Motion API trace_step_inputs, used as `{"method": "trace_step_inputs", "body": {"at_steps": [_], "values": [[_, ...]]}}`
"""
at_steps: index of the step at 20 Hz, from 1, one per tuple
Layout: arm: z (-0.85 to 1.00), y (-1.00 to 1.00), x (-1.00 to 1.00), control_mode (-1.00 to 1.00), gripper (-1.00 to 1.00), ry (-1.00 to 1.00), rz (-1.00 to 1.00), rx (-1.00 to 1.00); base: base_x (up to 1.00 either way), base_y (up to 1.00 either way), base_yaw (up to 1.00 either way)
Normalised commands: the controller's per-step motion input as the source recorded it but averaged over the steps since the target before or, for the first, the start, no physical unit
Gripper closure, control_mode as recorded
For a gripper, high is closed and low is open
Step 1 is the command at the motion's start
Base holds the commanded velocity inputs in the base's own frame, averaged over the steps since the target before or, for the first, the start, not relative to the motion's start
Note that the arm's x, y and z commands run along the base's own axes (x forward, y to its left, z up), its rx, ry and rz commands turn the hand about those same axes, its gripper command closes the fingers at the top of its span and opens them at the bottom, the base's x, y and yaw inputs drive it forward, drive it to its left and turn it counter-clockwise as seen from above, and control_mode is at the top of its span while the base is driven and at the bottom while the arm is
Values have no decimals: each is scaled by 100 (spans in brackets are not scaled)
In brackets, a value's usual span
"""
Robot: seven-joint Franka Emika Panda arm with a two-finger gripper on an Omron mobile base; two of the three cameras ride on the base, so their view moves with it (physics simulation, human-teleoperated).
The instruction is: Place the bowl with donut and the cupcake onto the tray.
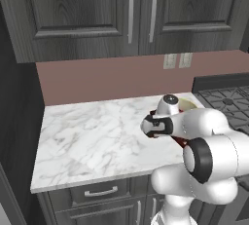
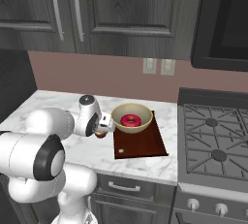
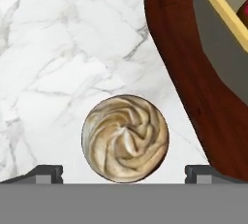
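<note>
Cupcake [image 3: 125,138]: on marble counter [image 3: 58,63], just beside tray [image 3: 193,87], not yet on it. Likely light, soft-topped; grasp low at wrapper. Gripper [image 3: 125,172]: spread wide overhead, empty.

no readable text, no labels, no brands, no numbers anywhere

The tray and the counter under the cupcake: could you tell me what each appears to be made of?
The tray looks like dark reddish-brown wood with a smooth finish; faint grain streaks suggest it. The counter looks like polished white marble, judging by its grey veining. Since everything is rendered, both are guesses from surface pattern alone.
</note>
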Motion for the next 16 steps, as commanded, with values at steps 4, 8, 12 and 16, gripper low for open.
{"method": "trace_step_inputs", "body": {"at_steps": [4, 8, 12, 16], "values": [[-15, 0, 15, -100, -100, -5, 0, 0, 0, 0, 0], [-24, 0, 6, -100, -100, -2, 0, 0, 0, 0, 0], [-36, 0, 0, -100, -100, 0, 0, -1, 0, 0, 0], [-18, 0, 0, -100, 100, -1, 0, 0, 0, 0, 0]]}}
